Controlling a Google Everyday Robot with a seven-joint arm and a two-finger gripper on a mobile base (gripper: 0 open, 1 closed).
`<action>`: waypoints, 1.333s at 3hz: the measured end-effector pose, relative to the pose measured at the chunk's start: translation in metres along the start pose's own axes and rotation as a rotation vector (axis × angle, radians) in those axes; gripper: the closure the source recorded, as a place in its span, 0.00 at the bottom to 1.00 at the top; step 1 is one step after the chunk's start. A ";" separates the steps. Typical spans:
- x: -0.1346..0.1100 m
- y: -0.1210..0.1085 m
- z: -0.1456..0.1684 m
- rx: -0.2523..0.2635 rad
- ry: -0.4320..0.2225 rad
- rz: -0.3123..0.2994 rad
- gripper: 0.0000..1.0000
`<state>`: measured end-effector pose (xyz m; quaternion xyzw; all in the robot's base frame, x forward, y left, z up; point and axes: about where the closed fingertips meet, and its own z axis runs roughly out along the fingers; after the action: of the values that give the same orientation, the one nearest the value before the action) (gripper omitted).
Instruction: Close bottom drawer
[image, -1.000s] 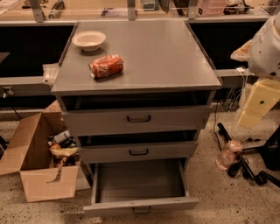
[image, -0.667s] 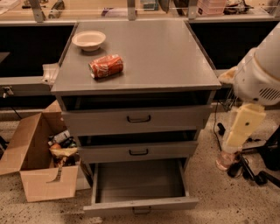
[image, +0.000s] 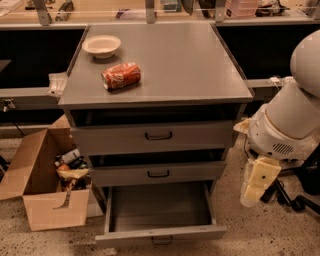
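The bottom drawer (image: 160, 233) is the lowest of the grey cabinet's three drawers. It stands pulled far out, and its inside is bare. Its small black pull handle (image: 162, 241) sits on the slim front panel near the frame's lower edge. My gripper (image: 254, 189) is the cream-coloured end of the white arm. It hangs low to the right of the cabinet, level with the open drawer's right side and apart from it.
A red can (image: 121, 75) lies on its side on the cabinet top next to a white bowl (image: 101, 45). The middle drawer (image: 158, 174) and top drawer (image: 158, 135) sit above. An open cardboard box (image: 42, 185) of clutter stands on the floor at left. Cables (image: 292, 200) lie at right.
The arm has swung down and to the left, bringing the gripper from beside the top drawer to beside the bottom drawer. The drawer has not moved.
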<state>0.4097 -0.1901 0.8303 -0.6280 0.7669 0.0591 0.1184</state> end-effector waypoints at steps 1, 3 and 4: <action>0.013 -0.001 0.037 -0.024 -0.024 0.012 0.00; 0.066 0.013 0.254 -0.239 -0.198 0.088 0.00; 0.070 0.024 0.280 -0.295 -0.211 0.105 0.00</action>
<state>0.4031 -0.1847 0.5403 -0.5880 0.7649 0.2427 0.1017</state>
